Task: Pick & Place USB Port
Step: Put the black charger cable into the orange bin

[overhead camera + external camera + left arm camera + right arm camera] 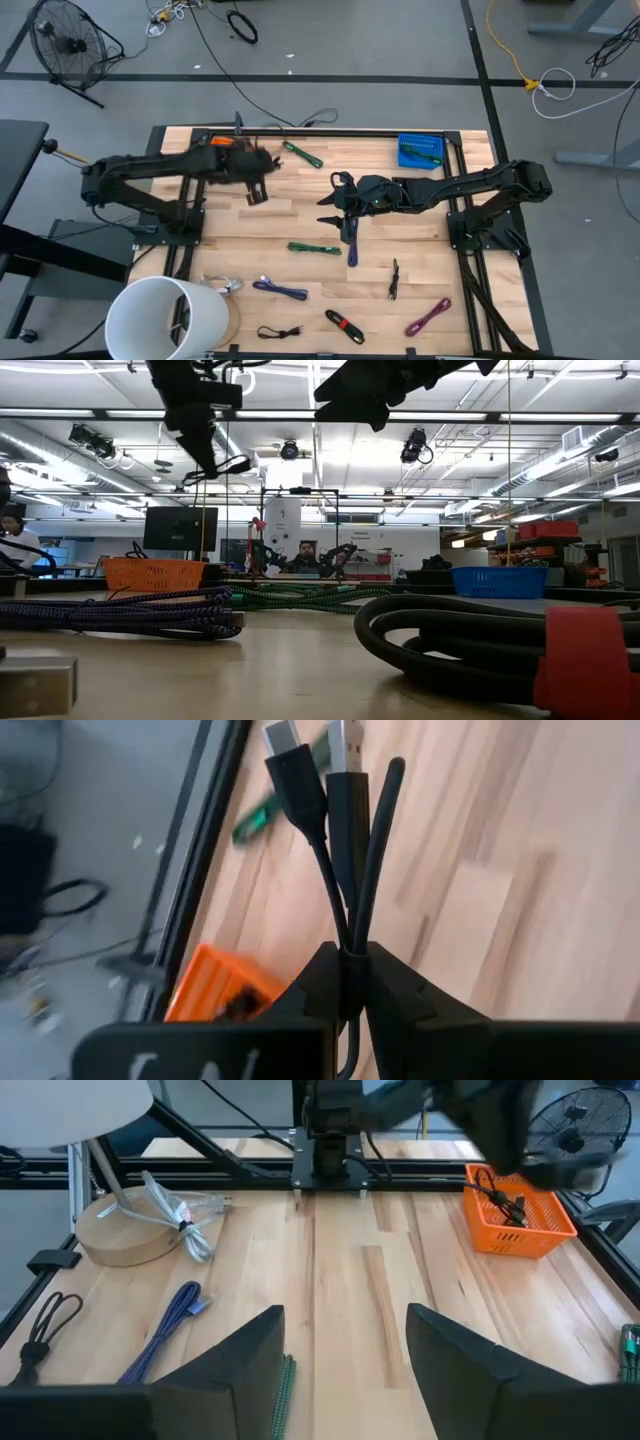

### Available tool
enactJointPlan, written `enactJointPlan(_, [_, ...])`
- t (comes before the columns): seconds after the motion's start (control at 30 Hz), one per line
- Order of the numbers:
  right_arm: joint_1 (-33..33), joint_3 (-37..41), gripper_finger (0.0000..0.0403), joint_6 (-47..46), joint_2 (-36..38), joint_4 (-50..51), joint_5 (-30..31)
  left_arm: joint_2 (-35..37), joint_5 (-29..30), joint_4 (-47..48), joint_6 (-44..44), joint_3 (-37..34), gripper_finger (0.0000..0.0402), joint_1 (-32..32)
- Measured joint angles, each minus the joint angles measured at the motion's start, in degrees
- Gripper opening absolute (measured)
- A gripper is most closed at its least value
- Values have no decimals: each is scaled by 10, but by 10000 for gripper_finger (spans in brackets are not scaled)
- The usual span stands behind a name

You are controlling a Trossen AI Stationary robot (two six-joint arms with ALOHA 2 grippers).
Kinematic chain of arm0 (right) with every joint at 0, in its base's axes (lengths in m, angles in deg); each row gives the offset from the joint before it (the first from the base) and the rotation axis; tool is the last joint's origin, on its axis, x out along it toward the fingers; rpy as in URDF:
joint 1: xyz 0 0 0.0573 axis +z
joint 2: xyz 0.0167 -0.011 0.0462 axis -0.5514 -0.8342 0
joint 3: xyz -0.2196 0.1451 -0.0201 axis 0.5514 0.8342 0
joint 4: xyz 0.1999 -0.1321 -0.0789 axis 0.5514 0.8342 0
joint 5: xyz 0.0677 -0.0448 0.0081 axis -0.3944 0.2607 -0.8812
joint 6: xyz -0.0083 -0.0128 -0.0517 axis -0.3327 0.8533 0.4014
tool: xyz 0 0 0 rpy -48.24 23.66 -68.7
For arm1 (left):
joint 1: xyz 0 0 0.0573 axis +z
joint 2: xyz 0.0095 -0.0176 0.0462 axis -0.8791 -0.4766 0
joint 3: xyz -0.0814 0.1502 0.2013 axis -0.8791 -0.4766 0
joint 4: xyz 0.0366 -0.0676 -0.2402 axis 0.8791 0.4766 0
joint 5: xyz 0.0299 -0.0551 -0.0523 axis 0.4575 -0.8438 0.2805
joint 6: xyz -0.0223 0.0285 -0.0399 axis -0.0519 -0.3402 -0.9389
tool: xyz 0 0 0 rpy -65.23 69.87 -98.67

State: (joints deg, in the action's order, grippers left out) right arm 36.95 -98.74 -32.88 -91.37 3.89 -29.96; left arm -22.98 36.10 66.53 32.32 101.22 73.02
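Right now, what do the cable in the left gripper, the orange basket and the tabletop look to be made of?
The black cable, pinched in the left gripper, looks like matte rubbery plastic, with silvery metal plug tips. The orange basket looks like moulded plastic, going by its uniform colour and its wall of thin slats with open gaps. The tabletop looks like light wood planks with visible grain and joints, smooth and faintly glossy.

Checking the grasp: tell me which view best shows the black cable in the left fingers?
The left wrist view: the black cable is pinched between the fingers, plugs visible. The high view shows only the left gripper near the orange basket.
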Motion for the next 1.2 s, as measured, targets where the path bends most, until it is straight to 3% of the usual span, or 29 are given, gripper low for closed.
enactJointPlan(0.2, [0, 0, 212, 0, 0, 1, 0, 7, -66, -39, 35, 0, 27, 98])
enactJointPlan(0.6, [0, 0, 212, 5, 0, 5, 0, 3, -72, -24, 27, -17, 27, 221])
enactJointPlan(0.77, [0, 0, 212, 5, 0, 4, 0, 3, -71, -24, 12, -17, 27, 243])
enactJointPlan(0.97, [0, 0, 212, 5, 0, 5, 0, -3, -21, -16, -16, -17, 27, 254])
enactJointPlan(1.2, [0, 0, 212, 5, 0, 7, 1, -14, -50, -16, -56, -16, 27, 240])
